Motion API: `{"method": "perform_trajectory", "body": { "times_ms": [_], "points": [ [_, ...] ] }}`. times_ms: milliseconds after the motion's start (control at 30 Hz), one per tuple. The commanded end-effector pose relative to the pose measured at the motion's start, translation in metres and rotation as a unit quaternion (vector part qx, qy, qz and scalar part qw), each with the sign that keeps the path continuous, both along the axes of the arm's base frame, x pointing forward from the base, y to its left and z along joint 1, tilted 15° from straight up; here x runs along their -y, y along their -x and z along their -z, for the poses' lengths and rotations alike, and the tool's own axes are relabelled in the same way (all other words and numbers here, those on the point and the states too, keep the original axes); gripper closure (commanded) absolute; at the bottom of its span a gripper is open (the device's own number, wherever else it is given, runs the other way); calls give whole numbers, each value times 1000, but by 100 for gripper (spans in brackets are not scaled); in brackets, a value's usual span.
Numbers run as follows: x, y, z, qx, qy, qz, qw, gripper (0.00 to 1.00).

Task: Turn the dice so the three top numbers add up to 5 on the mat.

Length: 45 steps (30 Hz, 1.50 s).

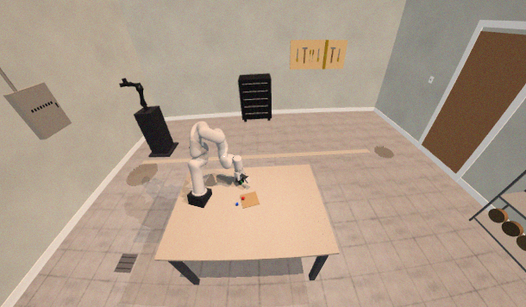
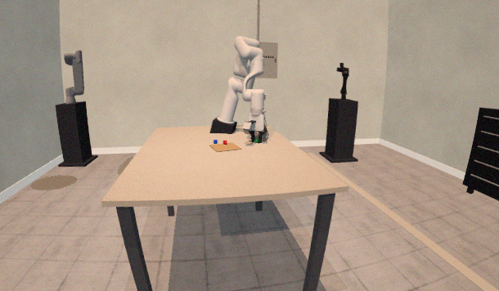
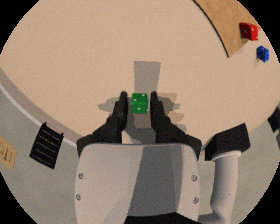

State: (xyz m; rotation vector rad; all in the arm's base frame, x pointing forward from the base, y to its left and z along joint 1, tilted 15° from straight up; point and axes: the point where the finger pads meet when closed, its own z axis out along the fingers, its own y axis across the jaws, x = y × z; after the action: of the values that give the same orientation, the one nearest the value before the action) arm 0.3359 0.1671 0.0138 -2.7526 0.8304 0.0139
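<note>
The green die (image 1: 241, 183) (image 2: 256, 141) (image 3: 139, 103) is between the fingertips of my gripper (image 1: 242, 178) (image 2: 257, 140) (image 3: 138, 99), low at the table. The fingers are part open, with a gap on both sides of the die in the wrist view. Two of its faces show there: the farther seems to have two pips, the nearer one. The red die (image 1: 243, 198) (image 2: 225, 142) (image 3: 249, 31) is on the tan mat (image 1: 252, 202) (image 2: 225, 147) (image 3: 223, 22), near its edge. The blue die (image 1: 237, 203) (image 2: 215, 141) (image 3: 262, 54) is off the mat, beside it. Their pips are too small to read.
The table (image 1: 288, 228) (image 2: 220, 176) (image 3: 76, 55) carries the dice, the mat and the arm's black base (image 1: 199, 197) (image 2: 223, 126) (image 3: 228, 142). The gripper is near a long table edge, away from the mat. Cabinets and pedestals stand off the table.
</note>
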Motion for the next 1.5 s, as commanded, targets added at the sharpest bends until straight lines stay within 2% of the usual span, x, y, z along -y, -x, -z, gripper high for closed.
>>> {"method": "perform_trajectory", "body": {
  "times_ms": [0,1033,1067,1467],
  "points": [
    [0,-1,0,1,0,0,1000,64],
    [0,-1,0,1,0,0,1000,64],
    [0,-1,0,1,0,0,1000,85],
    [0,-1,0,1,0,0,1000,85]
  ]
}}
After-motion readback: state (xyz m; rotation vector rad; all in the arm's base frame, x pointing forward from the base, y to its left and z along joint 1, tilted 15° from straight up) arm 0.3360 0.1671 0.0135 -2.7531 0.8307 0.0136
